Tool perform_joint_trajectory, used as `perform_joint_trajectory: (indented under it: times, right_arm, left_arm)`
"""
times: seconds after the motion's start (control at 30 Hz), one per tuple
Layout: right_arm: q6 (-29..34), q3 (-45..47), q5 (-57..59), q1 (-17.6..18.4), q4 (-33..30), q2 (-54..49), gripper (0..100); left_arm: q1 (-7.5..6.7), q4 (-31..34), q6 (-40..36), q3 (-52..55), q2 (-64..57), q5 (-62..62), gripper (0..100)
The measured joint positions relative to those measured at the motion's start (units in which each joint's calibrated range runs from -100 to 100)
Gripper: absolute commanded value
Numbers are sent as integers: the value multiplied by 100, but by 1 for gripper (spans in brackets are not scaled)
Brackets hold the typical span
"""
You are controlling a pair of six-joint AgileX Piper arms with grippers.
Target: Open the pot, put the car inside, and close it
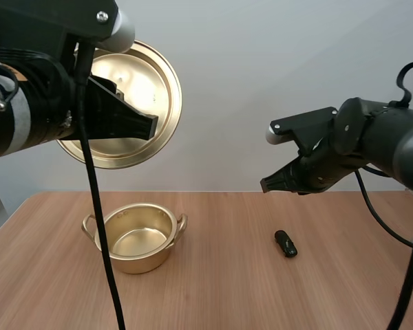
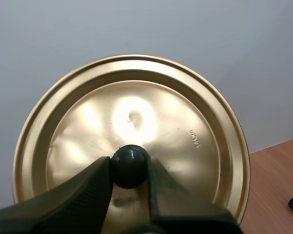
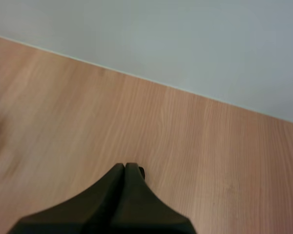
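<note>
A gold pot (image 1: 138, 237) stands open on the wooden table at the left, nothing inside it. My left gripper (image 1: 151, 126) holds the gold lid (image 1: 134, 103) high above the pot, tilted on edge. Its fingers (image 2: 88, 192) are shut on the lid's (image 2: 132, 131) black knob (image 2: 130, 165). A small black car (image 1: 286, 243) lies on the table to the right of the pot. My right gripper (image 1: 265, 185) hangs above and slightly left of the car, shut on nothing, its fingers together as one wedge (image 3: 125, 168). The car (image 3: 141, 171) just peeks past the tips.
The wooden table (image 1: 213, 289) stretches wide between the pot and the car. A pale wall rises behind its far edge.
</note>
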Motion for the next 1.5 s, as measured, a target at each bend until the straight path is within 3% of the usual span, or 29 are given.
perform_joint_trajectory:
  times: [0.37, 0.57, 0.6, 0.73, 0.83, 1.03, 1.23, 1.5]
  right_arm:
    - [132, 0, -191, 0, -433, 2084, 0]
    - [132, 0, -476, 0, -565, 2582, 0]
    - [132, 0, -533, 0, -565, 2582, 3]
    - [132, 0, -762, 0, -565, 2606, 38]
    - [132, 0, -848, 0, -565, 2606, 49]
    - [44, 0, -1062, 0, -382, 2606, 51]
    - [-181, 0, -983, 0, -8, 2753, 74]
    - [-248, 13, -916, 0, 63, 3145, 74]
  left_arm:
    - [0, 0, 8, 0, 0, -175, 0]
    - [0, 45, 8, 0, 0, -175, 0]
    - [0, 45, 8, 0, 0, -175, 0]
    - [0, 45, 8, 0, 0, -175, 0]
    - [0, 45, 8, 0, 0, -175, 0]
    - [0, 45, 8, 0, 0, -175, 0]
    - [0, 45, 8, 0, 0, -175, 0]
    - [0, 45, 8, 0, 0, -175, 0]
